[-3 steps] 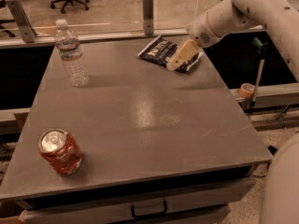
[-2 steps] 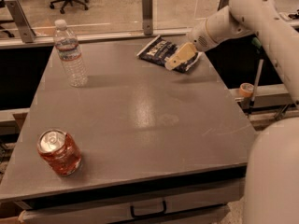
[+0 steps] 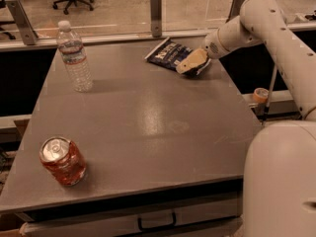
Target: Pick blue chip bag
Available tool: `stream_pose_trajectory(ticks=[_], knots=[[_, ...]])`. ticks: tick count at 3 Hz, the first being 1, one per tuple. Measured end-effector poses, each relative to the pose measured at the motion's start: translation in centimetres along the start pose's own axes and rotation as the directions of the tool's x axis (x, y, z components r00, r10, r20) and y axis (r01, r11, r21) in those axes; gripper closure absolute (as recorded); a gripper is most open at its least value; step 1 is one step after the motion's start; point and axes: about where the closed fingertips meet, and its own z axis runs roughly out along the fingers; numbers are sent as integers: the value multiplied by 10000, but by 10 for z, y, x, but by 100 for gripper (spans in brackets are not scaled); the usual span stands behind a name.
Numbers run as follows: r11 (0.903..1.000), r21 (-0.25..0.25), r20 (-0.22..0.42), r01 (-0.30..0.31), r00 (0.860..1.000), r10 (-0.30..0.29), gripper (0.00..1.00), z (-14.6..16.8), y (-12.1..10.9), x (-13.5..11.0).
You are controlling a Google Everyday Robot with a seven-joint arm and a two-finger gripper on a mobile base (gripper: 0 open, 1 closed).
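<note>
The blue chip bag (image 3: 168,54) is a dark navy foil bag with white lettering. It lies flat at the far right of the grey table (image 3: 143,117). My gripper (image 3: 190,63) reaches in from the right on the white arm and sits on the bag's right end, covering that part of it.
A clear water bottle (image 3: 75,57) stands upright at the far left. A red soda can (image 3: 62,160) stands near the front left corner. A glass partition with posts (image 3: 156,8) runs behind the table. My white base (image 3: 281,181) fills the lower right.
The arm has shifted a little along the bag's right end and now rests lower on it. The bag, bottle and can have not moved.
</note>
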Motion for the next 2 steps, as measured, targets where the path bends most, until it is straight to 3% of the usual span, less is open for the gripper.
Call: stream_pose_trajectory(ticks=[1,2], knots=[[10000,-9,32,-97,9999,97,39,-3,-3,0],[9988,-365,239,331,9992,-322,62,-8,12,-11]])
